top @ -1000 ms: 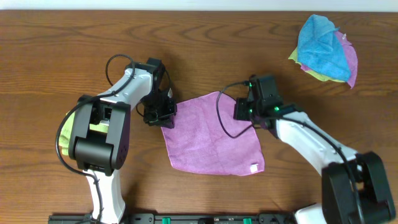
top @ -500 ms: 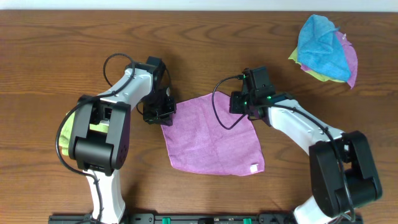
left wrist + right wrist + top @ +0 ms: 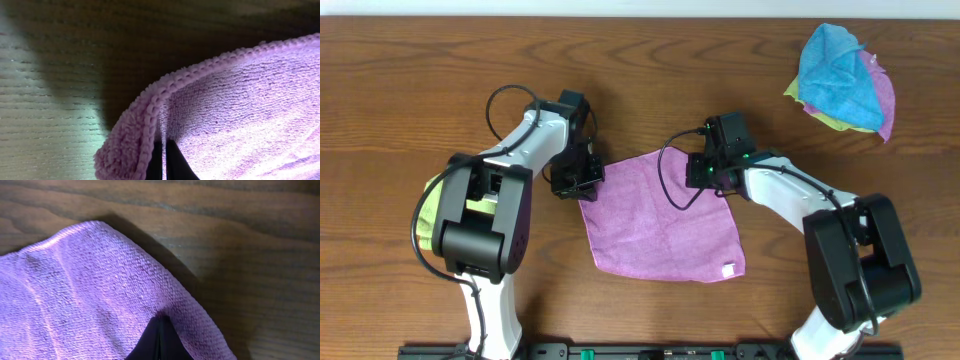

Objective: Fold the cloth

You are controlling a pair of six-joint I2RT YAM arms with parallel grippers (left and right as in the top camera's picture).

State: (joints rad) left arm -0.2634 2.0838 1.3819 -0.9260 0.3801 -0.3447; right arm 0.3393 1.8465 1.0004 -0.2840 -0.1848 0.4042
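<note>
Left gripper (image 3: 580,184) and right gripper (image 3: 707,177), arms angled inward, each tight on a cloth (image 3: 660,222) corner.

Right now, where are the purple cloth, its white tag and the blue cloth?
purple cloth (image 3: 660,222), overhead view, flat middle.
white tag (image 3: 728,268), overhead view, tag's centre.
blue cloth (image 3: 833,70), overhead view, crumpled middle.

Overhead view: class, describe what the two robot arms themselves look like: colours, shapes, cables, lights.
Both arms have white rounded links and bulky black joint housings. The left arm carries a looping black cable; the right arm has one too, plus small green lights near its wrist.
</note>
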